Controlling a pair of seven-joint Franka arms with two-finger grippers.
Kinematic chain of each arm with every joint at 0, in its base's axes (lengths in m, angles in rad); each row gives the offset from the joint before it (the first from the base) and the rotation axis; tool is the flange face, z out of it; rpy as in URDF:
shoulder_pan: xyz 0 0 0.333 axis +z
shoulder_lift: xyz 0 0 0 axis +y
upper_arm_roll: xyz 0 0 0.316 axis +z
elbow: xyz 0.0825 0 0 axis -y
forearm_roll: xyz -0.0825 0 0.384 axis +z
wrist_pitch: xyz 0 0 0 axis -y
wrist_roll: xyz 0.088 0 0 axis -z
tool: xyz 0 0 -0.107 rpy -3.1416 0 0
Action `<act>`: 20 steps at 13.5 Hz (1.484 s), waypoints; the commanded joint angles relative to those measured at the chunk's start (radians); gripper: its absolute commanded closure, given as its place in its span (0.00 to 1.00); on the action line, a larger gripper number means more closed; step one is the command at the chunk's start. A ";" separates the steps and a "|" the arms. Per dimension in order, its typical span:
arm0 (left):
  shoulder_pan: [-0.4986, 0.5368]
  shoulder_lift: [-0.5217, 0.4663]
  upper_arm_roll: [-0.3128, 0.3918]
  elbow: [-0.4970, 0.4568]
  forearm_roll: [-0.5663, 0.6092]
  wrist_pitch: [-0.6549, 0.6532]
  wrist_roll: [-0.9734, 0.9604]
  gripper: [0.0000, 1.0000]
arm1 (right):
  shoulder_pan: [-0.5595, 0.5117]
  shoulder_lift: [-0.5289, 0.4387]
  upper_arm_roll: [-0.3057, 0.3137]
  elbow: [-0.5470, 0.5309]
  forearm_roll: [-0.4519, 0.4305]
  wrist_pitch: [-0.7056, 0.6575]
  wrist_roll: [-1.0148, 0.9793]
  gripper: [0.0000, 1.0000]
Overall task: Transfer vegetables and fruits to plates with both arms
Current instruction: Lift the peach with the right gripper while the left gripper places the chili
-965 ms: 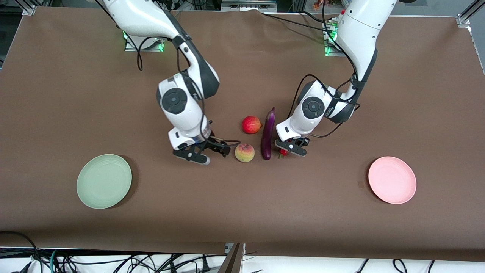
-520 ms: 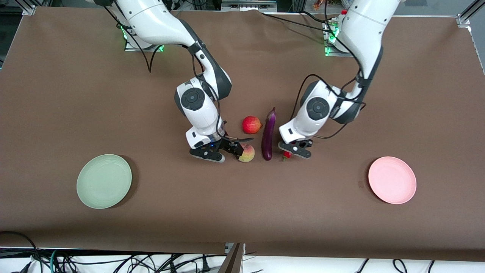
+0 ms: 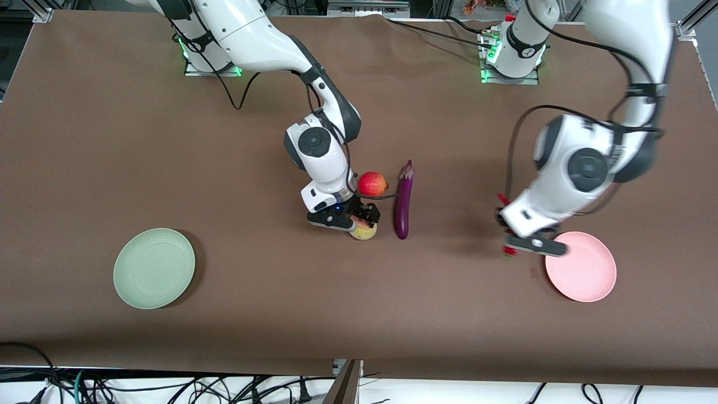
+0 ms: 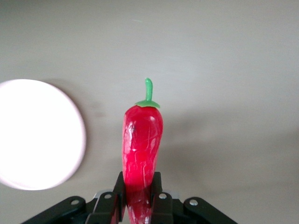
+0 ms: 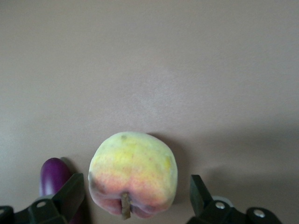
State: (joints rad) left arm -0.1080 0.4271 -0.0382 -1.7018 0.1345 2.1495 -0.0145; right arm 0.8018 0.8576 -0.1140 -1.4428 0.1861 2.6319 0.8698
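Two claws are busy: the left claw [image 3: 519, 247] is clamped on the red chili pepper [image 4: 142, 154], up in the air beside the pink plate [image 3: 583, 272], while the right claw [image 3: 350, 219] stands wide around the peach [image 5: 133, 172] on the tabletop [image 3: 112, 157], just beside the eggplant [image 3: 403, 202].

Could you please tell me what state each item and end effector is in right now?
Left end effector: shut on the chili, beside the pink plate.
Curved red chili pepper: held, lifted.
Right end effector: open around the peach.
Round yellow-green peach: on the table, ungripped.
Long glossy purple eggplant: lying on the table.
Round red pomegranate: on the table.
Pale pink round plate: empty.
Pale green round plate: empty.
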 commanded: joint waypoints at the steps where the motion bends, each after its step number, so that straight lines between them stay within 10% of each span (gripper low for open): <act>1: 0.133 0.083 -0.011 0.109 0.072 -0.017 0.092 0.94 | 0.007 0.024 -0.012 0.038 -0.002 0.005 0.017 0.00; 5: 0.284 0.260 -0.009 0.289 0.060 -0.010 0.212 0.92 | 0.005 0.032 -0.015 0.041 -0.007 0.010 0.012 0.00; 11: 0.315 0.364 -0.011 0.311 0.054 0.072 0.217 0.83 | 0.007 0.054 -0.015 0.041 -0.007 0.065 0.011 0.00; 13: 0.323 0.390 -0.011 0.311 0.056 0.121 0.219 0.80 | 0.007 0.057 -0.015 0.042 -0.007 0.066 0.006 0.20; 15: 0.323 0.392 -0.011 0.309 0.057 0.132 0.219 0.65 | 0.005 0.057 -0.015 0.042 -0.007 0.066 -0.005 0.59; 16: 0.323 0.394 -0.011 0.309 0.057 0.132 0.219 0.01 | 0.005 0.057 -0.015 0.042 -0.007 0.068 -0.012 0.64; 20: 0.326 0.380 -0.012 0.307 0.059 0.124 0.220 0.00 | -0.012 0.038 -0.018 0.042 -0.005 0.062 -0.049 0.73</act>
State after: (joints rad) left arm 0.2094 0.8087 -0.0428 -1.4152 0.1880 2.2869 0.1856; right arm 0.8013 0.8965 -0.1247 -1.4160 0.1843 2.6984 0.8438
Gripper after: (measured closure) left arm 0.366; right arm 0.185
